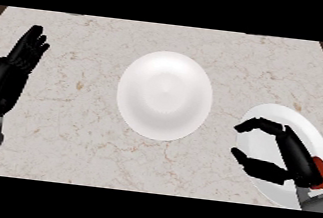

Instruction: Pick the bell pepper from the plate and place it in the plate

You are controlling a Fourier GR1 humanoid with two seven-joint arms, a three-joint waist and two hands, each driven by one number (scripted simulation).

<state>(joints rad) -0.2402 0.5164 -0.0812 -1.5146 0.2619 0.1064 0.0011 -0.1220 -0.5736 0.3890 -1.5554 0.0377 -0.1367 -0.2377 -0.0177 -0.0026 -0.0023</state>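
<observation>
A red bell pepper (322, 171) lies on the white plate (277, 115) at the counter's right edge, mostly hidden under my right hand's palm. My right hand (293, 155) hovers over that plate, open, with its fingers (260, 126) and thumb (251, 164) arched wide apart and nothing between them. The pepper shows only as a red patch by the wrist. A second white plate (164, 95), with nothing on it, sits in the middle of the counter. My left hand (17, 64) rests open at the left edge, fingers up.
The marble counter (67, 115) spreads between the two plates and around the middle one. Its dark edges show at the far left and far right corners.
</observation>
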